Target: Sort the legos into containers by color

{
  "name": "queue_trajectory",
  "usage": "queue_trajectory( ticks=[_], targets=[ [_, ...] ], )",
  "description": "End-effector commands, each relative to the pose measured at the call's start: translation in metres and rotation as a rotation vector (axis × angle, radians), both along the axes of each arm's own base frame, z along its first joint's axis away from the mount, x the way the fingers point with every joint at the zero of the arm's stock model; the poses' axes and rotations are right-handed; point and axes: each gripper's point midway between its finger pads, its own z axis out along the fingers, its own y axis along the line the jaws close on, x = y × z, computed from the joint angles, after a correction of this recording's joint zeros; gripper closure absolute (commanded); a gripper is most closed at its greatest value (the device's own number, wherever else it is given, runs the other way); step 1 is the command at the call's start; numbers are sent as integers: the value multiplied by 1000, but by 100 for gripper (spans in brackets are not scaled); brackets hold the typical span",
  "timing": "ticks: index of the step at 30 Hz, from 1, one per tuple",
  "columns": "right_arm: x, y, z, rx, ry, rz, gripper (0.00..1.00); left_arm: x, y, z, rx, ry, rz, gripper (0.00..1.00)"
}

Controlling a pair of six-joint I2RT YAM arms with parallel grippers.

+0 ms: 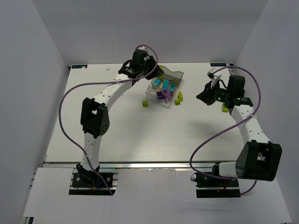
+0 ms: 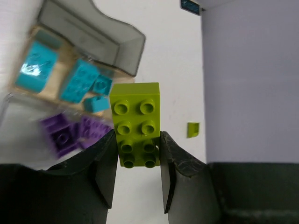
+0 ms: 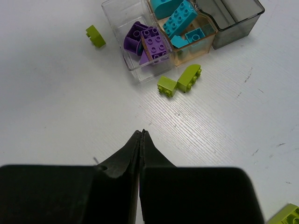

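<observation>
My left gripper [image 2: 137, 154] is shut on a lime green eight-stud lego [image 2: 136, 116] and holds it just beside the smoky grey end of the clear tray [image 2: 93, 35]. In the top view that gripper [image 1: 156, 71] is at the tray's [image 1: 174, 74] far left corner. Cyan legos [image 3: 180, 18] fill the middle compartment and purple legos [image 3: 149, 42] the clear end one. My right gripper [image 3: 142, 133] is shut and empty, above the table right of the tray; it also shows in the top view [image 1: 205, 96]. Two loose green legos [image 3: 167, 86] [image 3: 189, 78] lie by the tray.
Another green lego [image 1: 145, 103] lies left of the tray, and one more [image 1: 224, 108] lies under my right arm, also at the right wrist view's corner [image 3: 285, 215]. White walls enclose the table on three sides.
</observation>
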Motion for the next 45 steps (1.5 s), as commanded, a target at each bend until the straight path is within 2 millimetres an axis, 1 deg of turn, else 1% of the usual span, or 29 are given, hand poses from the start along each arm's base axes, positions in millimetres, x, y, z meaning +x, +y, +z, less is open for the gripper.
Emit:
queue_trajectory(
  ticks=[1, 2, 3, 4, 5, 6, 7, 8, 10, 12, 14, 15, 17, 18, 21, 22, 23, 24, 25, 26, 31, 32, 34, 35, 37, 39, 40, 41, 45],
  targets=[
    [2, 2, 26, 25, -76, 4, 100, 20, -45, 4, -241, -11, -79, 97],
    [1, 2, 27, 25, -80, 4, 100, 25, -50, 7, -299, -2, -62, 97],
    [2, 0, 28, 25, -80, 1, 100, 33, -55, 20, -355, -58, -61, 97],
    [2, 0, 30, 24, -86, -1, 100, 39, -58, 26, -384, -76, -53, 97],
    [2, -1, 30, 24, -84, -4, 100, 47, -61, 12, -397, -55, -36, 97],
    [2, -1, 31, 22, -88, -4, 100, 55, -63, 17, -414, -84, -25, 97],
    [3, -2, 30, 22, -86, -6, 100, 61, -66, 31, -435, -117, -25, 97],
    [3, -3, 30, 21, -87, -7, 100, 68, -69, 16, -433, -99, -11, 97],
    [4, -4, 29, 21, -85, -12, 100, 78, -70, 18, -452, -119, 15, 97],
    [4, -5, 27, 24, -76, -15, 100, 87, -67, 9, -464, -119, 63, 97],
    [3, -5, 24, 28, -65, -19, 100, 92, -66, 4, -473, -116, 94, 96],
    [2, -6, 23, 30, -61, -21, 100, 96, -64, -6, -471, -101, 116, 96],
    [2, -6, 21, 34, -51, -22, 100, 101, -61, -14, -475, -83, 162, 95],
    [1, -6, 19, 36, -46, -21, 100, 103, -60, -24, -470, -66, 182, 95],
    [0, -6, 16, 40, -32, -25, 100, 110, -57, -43, -475, -19, 261, 94],
    [0, -6, 16, 42, -30, -26, 100, 111, -59, -46, -494, -10, 277, 94],
    [1, -6, 16, 44, -30, -29, 100, 113, -60, -43, -500, -6, 283, 93],
    [0, -6, 15, 45, -25, -29, 100, 114, -62, -46, -504, 4, 289, 93],
    [0, -6, 15, 44, -25, -31, 100, 115, -64, -55, -502, 16, 291, 92],
    [0, -7, 15, 44, -26, -30, 100, 116, -66, -56, -510, 23, 297, 92],
    [0, -9, 12, 42, -23, -36, 100, 118, -67, -60, -536, 43, 312, 88],
    [-1, -9, 12, 42, -23, -36, 100, 118, -67, -65, -535, 54, 315, 87],
    [0, -9, 12, 42, -23, -38, 100, 118, -68, -67, -541, 61, 317, 84],
    [-1, -9, 11, 42, -22, -39, 100, 118, -69, -72, -542, 72, 317, 80],
    [-1, -9, 10, 41, -22, -40, 100, 119, -69, -72, -549, 76, 318, 74],
    [-2, -10, 8, 39, -16, -39, 100, 118, -70, -74, -549, 81, 316, 59],
    [-3, -9, 8, 39, -16, -37, 100, 118, -70, -73, -550, 80, 314, 55],
    [-3, -9, 7, 40, -14, -34, 100, 116, -70, -79, -533, 103, 318, 47],
    [-4, -9, 8, 38, -15, -37, 100, 114, -70, -73, -536, 100, 312, 37]
  ],
)
